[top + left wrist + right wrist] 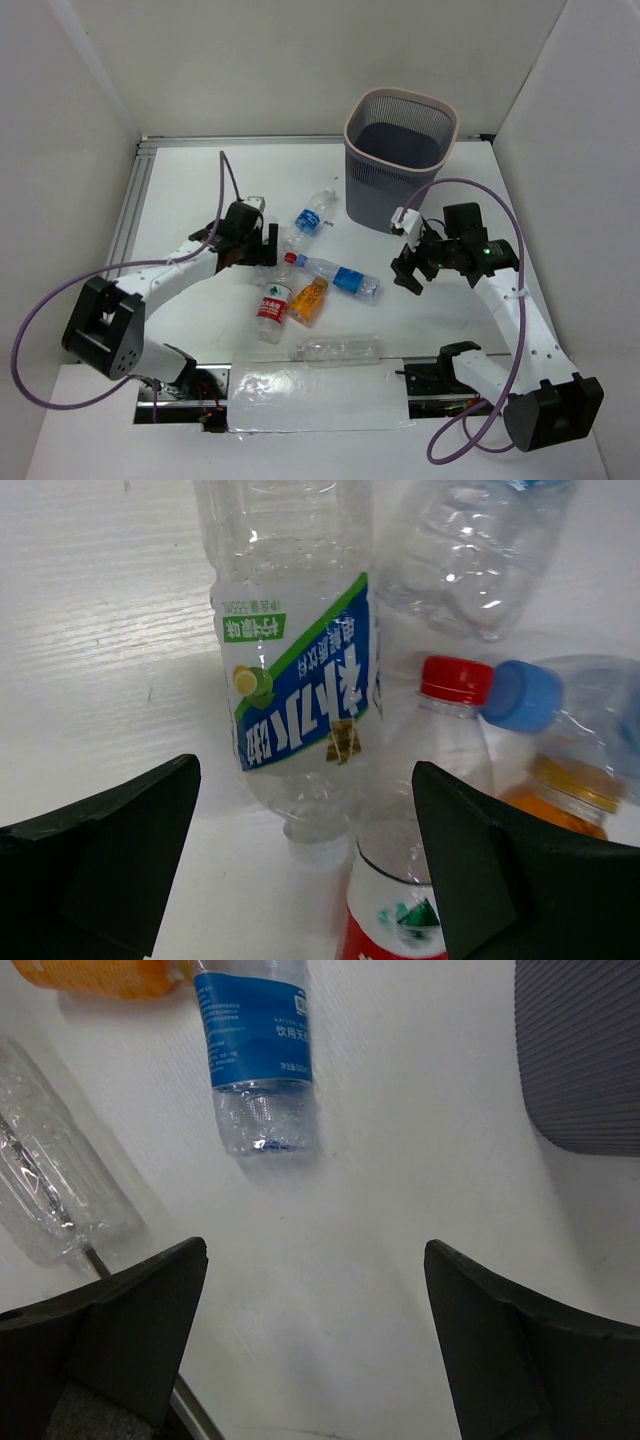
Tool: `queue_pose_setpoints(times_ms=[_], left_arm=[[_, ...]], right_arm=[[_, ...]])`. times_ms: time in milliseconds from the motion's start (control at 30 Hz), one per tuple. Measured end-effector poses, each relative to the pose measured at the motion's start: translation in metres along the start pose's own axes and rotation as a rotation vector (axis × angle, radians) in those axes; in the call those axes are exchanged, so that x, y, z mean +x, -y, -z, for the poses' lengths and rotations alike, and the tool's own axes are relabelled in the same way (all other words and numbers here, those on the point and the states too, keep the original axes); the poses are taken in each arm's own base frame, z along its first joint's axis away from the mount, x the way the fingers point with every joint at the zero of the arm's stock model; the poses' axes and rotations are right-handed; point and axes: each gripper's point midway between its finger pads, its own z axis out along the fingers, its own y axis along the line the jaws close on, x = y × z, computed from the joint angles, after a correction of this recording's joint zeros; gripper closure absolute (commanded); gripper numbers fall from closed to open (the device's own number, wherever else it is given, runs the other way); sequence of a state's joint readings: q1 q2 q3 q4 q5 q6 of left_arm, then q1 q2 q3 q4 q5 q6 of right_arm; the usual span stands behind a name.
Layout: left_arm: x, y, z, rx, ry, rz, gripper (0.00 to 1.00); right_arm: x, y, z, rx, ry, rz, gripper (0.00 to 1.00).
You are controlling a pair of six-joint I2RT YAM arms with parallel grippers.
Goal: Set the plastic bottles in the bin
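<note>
Looked down on a white table (190, 190) boxed in by pale walls. Found the bin (385, 190) upright toward the far right corner, grey mesh under a pinkish rounded rim, far larger than any bottle. Noted a silver sheet (320, 395) lying flat along the table's near edge. Saw all six bottles lying on their sides on the table, outside the bin, bunched left of it around the middle. Caught the left gripper (272, 246) low over the left of that bunch, jaws spread wide and touching nothing, with the neck and white cap of a green-labelled bottle (300, 680) lying between them in the wrist view. Noted the right gripper (405, 273) just in front of the bin, also gaping, holding nothing, poised over the tabletop. Counted the rest from there: a blue-labelled bottle (345, 278) nearest the right gripper, base toward it; a label-free bottle (338, 349) close to the silver sheet, apart from the others; a far blue-labelled bottle (312, 217) at the back, near the bin's foot; a red-labelled bottle (272, 305) and an orange bottle (308, 300) side by side. Spotted a red cap (455, 680) and a blue cap (520, 695) pressed together just beside the green-labelled bottle, crowding the left gripper's opening.
</note>
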State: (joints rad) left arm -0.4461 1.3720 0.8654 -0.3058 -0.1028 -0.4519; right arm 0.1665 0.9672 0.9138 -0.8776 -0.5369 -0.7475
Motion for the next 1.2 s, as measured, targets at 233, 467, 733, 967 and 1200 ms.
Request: queue_pose_setpoints(times_ms=[233, 467, 733, 967, 1200], left_arm=[[0.003, -0.01, -0.039, -0.161, -0.036, -0.055, 0.07], [-0.005, -0.012, -0.054, -0.191, -0.025, -0.063, 0.64], [-0.022, -0.01, -0.019, -0.179, 0.035, -0.05, 0.78], [-0.124, 0.036, 0.09, 0.001, 0.338, -0.021, 0.79], [-0.235, 0.129, 0.176, 0.325, 0.61, -0.061, 0.79]], right_arm=[[-0.005, 0.003, -0.002, 0.013, 0.016, -0.025, 0.03], [-0.009, 0.005, -0.003, 0.014, 0.032, 0.004, 0.05], [-0.011, -0.029, -0.025, -0.121, 0.047, 0.196, 0.09], [-0.002, -0.054, -0.061, -0.208, 0.004, 0.349, 0.09], [-0.01, -0.049, -0.084, -0.15, 0.004, 0.39, 0.07]])
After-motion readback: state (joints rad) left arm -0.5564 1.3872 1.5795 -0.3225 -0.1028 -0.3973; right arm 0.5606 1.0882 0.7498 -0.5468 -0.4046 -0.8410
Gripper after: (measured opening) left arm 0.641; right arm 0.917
